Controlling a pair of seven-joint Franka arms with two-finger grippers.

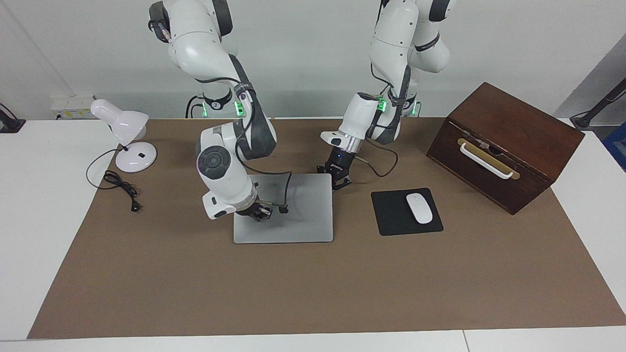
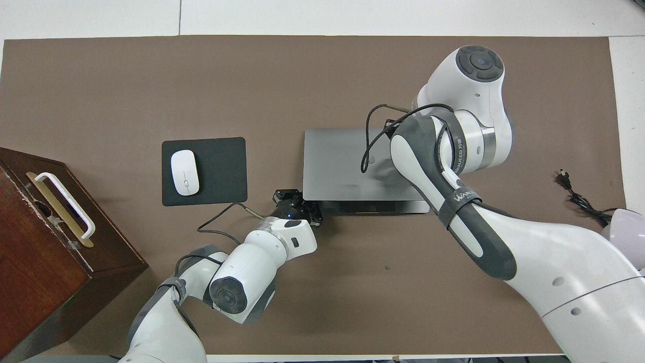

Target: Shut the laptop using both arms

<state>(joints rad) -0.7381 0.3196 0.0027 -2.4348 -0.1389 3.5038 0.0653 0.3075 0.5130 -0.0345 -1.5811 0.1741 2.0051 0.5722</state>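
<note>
Open mat on the outer half of the table; clutter at the robots' half and both ends.

The brown mat [image 1: 313,288] lies bare along the edge farthest from the robots, giving free passage across its whole width there. In the middle the laptop [image 1: 303,215] lies low, lid almost down, with the right gripper [image 1: 257,211] on its lid and the left gripper [image 1: 338,178] at its corner nearest the robots. Toward the left arm's end, the mouse pad [image 1: 391,215] with the white mouse [image 1: 419,208] lies beside the laptop, and the tall wooden box [image 1: 508,142] blocks that end. Toward the right arm's end stand the desk lamp [image 1: 128,139] and its trailing cord [image 1: 122,188].
</note>
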